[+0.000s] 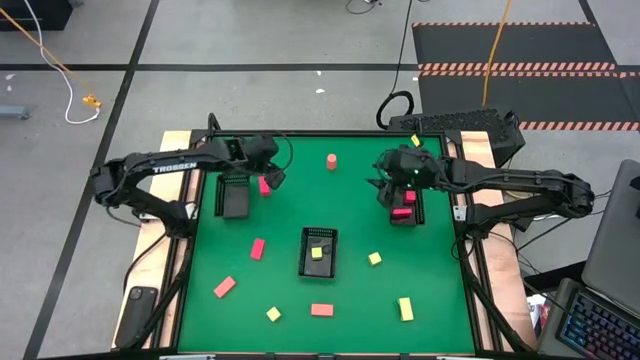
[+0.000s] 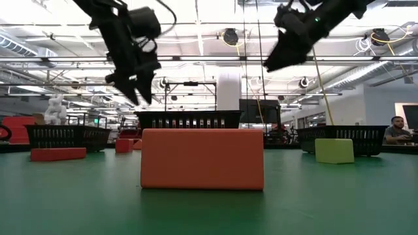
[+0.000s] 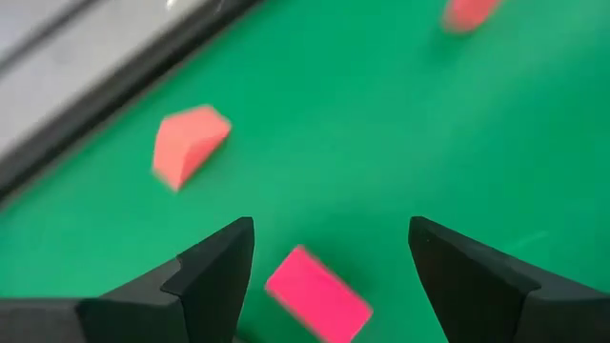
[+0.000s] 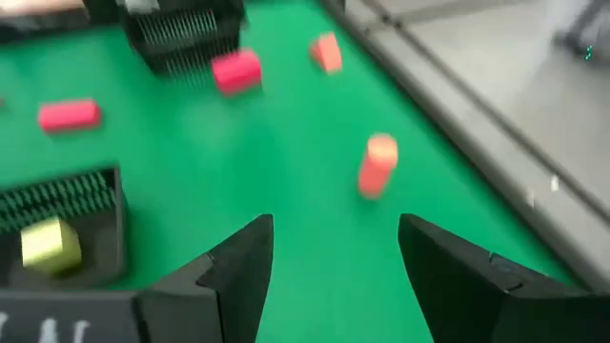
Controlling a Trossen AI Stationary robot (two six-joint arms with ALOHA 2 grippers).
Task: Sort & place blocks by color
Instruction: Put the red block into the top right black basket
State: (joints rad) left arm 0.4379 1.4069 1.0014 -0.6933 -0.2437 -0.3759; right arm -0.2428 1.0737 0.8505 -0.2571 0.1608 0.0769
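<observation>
Overhead straight down; low level at tabletop; wrist views close, sharing green table (image 1: 300,215).

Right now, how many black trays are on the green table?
3. The left tray sits near the left edge, the centre tray holds a yellow block, and the right tray is partly under the right arm. None seems hidden.

Around the middle tray (image 1: 318,251) you have open surface (image 1: 300,200) toward the orange cylinder (image 1: 331,161). Nearer you, loose blocks (image 1: 322,310) ring it. Left claw (image 1: 272,178) seems to hang just above a pink block (image 1: 264,185).
</observation>
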